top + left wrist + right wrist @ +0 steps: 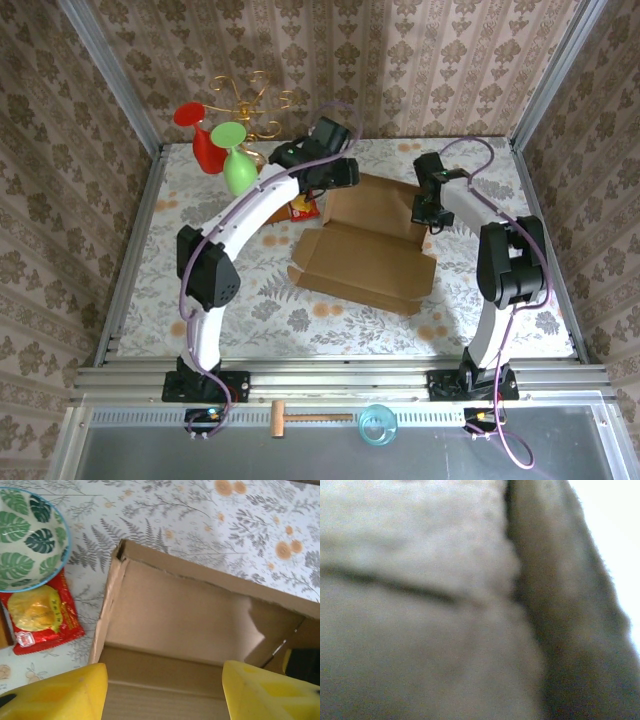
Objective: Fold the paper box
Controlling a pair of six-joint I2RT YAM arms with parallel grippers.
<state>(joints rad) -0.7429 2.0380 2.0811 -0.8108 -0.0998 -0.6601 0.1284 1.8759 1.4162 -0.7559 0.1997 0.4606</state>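
The paper box (365, 255) lay at the middle of the tabletop (200, 290), between my two arms. My left tool (335, 172) hung over the box's far-left corner. In the left wrist view its yellow fingers (55, 692) were spread, with open cardboard below them and nothing pinched between them. My right tool (432, 212) was at the box's right edge with its fingers pressed together. The right wrist view gave only blurred cardboard at close range, so I could not tell whether a wall or flap was pinched between them. By my reading, the fold was roughly half done. In the left wrist view one long wall and an adjoining short side wall stood up from the base, forming a shallow tray. The corner by the other short side looked loose and not seated. In the top view the large near panel lay flat on the tabletop, with its small side flaps spread out. The work left, as I judged it, was to set the right wall, tuck the corner flaps, then fold the near panel over and close it. A leaf-patterned bowl (25, 535) and a red snack packet (42, 617) sat just left of the box, close to the left wall.
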